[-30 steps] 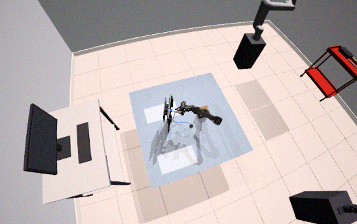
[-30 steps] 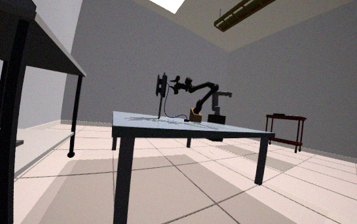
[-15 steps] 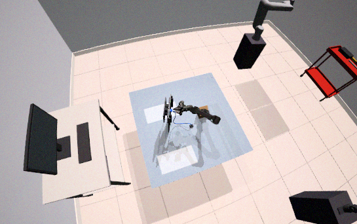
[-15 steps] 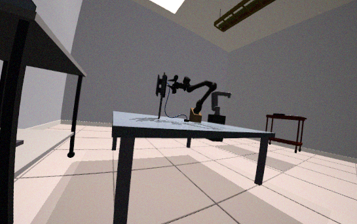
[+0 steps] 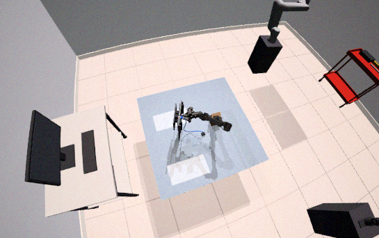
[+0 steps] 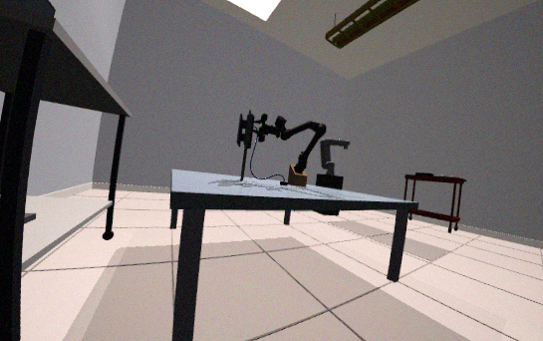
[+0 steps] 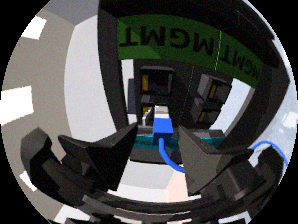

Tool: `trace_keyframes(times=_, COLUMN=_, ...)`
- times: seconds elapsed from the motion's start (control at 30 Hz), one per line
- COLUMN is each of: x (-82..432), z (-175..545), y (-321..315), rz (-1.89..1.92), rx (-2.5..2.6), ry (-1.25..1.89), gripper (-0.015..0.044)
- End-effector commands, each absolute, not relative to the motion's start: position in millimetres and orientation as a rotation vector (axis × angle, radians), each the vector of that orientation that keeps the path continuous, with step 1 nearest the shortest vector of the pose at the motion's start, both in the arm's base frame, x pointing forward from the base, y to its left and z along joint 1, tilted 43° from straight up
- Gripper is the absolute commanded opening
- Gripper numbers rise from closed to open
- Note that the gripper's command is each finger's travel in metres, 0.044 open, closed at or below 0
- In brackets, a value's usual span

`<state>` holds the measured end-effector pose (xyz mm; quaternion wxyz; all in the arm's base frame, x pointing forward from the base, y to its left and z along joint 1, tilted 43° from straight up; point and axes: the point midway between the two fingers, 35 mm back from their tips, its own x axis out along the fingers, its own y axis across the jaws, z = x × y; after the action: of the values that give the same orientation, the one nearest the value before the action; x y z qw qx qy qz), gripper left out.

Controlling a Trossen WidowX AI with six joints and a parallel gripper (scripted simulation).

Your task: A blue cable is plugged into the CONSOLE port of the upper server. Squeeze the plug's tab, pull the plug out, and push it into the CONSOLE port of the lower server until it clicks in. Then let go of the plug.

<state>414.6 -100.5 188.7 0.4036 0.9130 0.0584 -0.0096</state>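
- Gripper (image 5: 185,116) (image 6: 259,131) (image 7: 157,127) up at the dark upright equipment panel (image 5: 179,130) (image 6: 250,131) (image 7: 111,65); fingers parted partway, clenched on nothing.
- Blue plug (image 5: 181,117) (image 7: 162,129) framed between the fingertips in the wrist view, a gap showing on either side. Pale front end points toward the port block; whether seated, cannot tell.
- Port block (image 7: 157,82): dark sockets, some with yellowish contacts. Second group of sockets (image 7: 212,97) alongside. CONSOLE lettering not legible; which server the plug is at, cannot tell.
- Green label strip (image 7: 167,39) reads MGMT, upside down in the wrist view. Teal strip (image 7: 142,142) just beyond the plug.
- Blue cable (image 5: 194,131) (image 6: 251,160) (image 7: 168,159) curves from the plug, hangs down and runs to a small dark block (image 5: 203,133) (image 6: 283,183) on the blue surface (image 5: 200,90) (image 6: 207,181).
- Arm (image 5: 202,115) (image 6: 312,145) bent, reaching across from its tan base block (image 5: 217,114) (image 6: 295,178).
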Motion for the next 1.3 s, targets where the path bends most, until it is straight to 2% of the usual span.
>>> trace_keyframes(times=0.0, x=423.6, z=187.3, y=-100.9, rz=-0.023, rx=2.308, ry=0.144, gripper=0.0239)
trace_keyframes(times=0.43, x=435.1, z=183.2, y=-101.3, rz=-0.022, rx=2.308, ry=0.144, gripper=0.0239)
trace_keyframes(times=1.27, x=431.8, z=183.0, y=-100.7, rz=-0.023, rx=2.306, ry=0.149, gripper=0.0073)
